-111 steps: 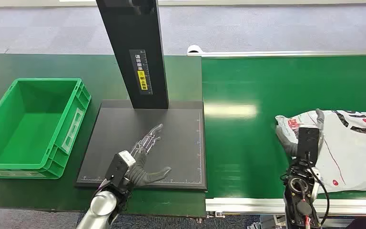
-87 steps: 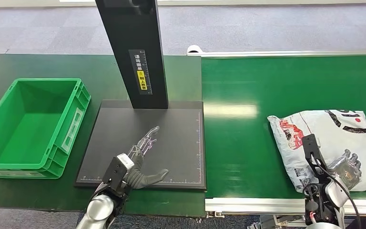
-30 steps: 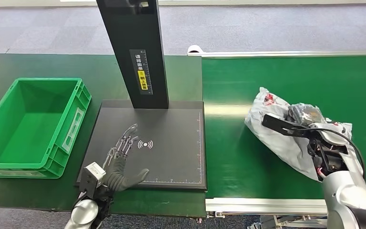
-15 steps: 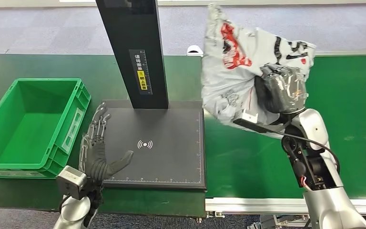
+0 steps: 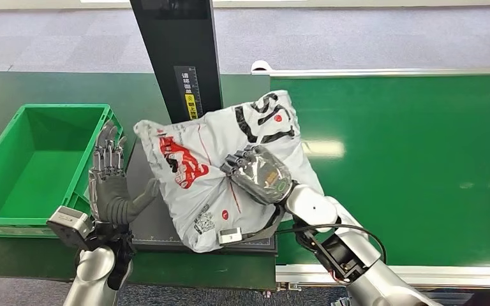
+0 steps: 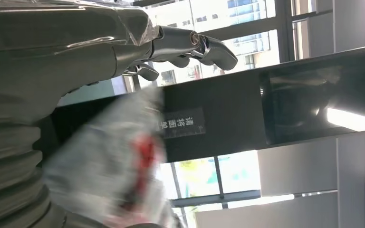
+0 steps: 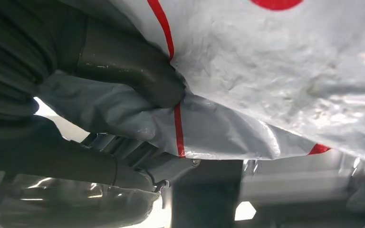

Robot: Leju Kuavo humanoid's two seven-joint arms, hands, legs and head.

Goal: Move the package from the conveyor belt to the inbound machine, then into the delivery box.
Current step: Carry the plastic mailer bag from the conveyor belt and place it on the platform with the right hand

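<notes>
The package (image 5: 198, 172), a grey plastic mailer with red and black print, lies spread over the black platform (image 5: 156, 228) of the inbound machine and covers most of it. My right hand (image 5: 258, 173) grips it from on top at its middle; the right wrist view shows the thumb (image 7: 123, 66) pinching a fold of the package (image 7: 266, 71). I cannot tell whether the bag rests on the platform or hangs just above it. My left hand (image 5: 110, 185) stands upright and open at the platform's left edge, beside the package (image 6: 114, 161), fingers (image 6: 190, 42) apart.
The machine's black column (image 5: 178, 51) rises just behind the package. The green delivery box (image 5: 57, 108) sits left of the platform, close to my left hand. The green conveyor belt (image 5: 408, 159) stretches to the right.
My right hand has swung the package from high above the belt's left end down and left over the platform. My left hand has risen slightly, fingers pointing up beside the box.
</notes>
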